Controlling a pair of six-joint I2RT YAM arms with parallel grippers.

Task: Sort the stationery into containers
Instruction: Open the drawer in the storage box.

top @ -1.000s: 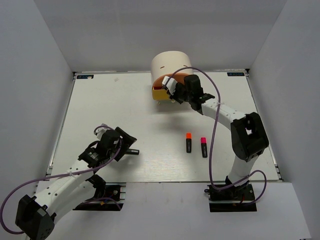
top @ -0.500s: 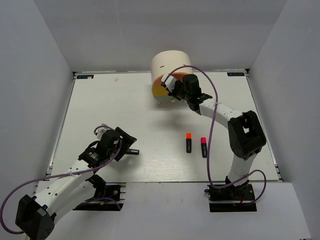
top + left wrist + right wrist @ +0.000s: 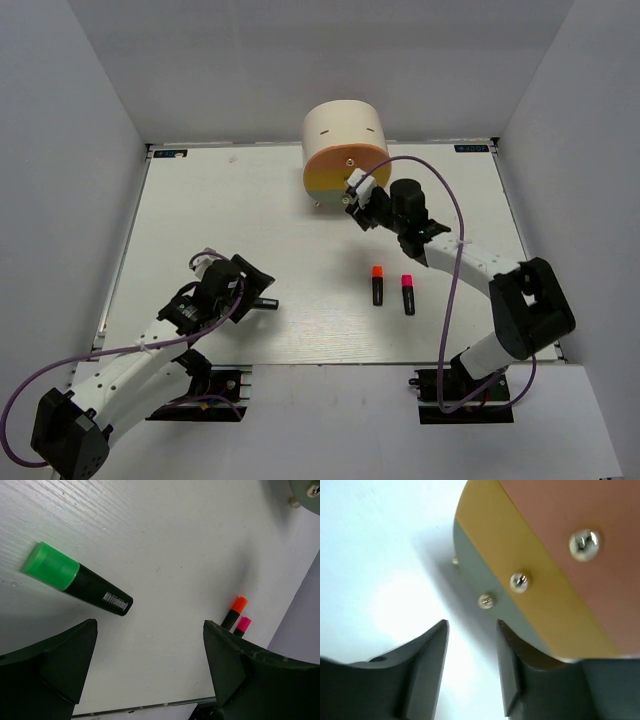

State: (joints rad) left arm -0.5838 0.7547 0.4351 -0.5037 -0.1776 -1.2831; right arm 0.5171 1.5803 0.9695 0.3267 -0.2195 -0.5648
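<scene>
The containers are the drawers of a cream half-cylinder unit (image 3: 345, 125) at the back, with peach-orange (image 3: 570, 515), yellow (image 3: 495, 535) and pale grey (image 3: 475, 565) fronts, all shut flush. Each has a small round knob (image 3: 519, 581). My right gripper (image 3: 357, 203) hangs just in front of the unit, its jaws open around nothing (image 3: 472, 630). Of the stationery, a green-capped highlighter (image 3: 75, 578) lies on the table ahead of my open left gripper (image 3: 150, 650), apart from it. Orange-capped (image 3: 378, 284) and pink-capped (image 3: 407, 293) highlighters lie side by side mid-table.
The white table (image 3: 250, 220) is boxed in by grey walls on three sides. A purple cable (image 3: 455, 250) loops over the right arm. The left gripper (image 3: 262, 302) is low near the front left.
The yellow drawer has slid shut. My right gripper has let go, opened, and drawn back from the unit toward the near right. The left arm has not moved.
</scene>
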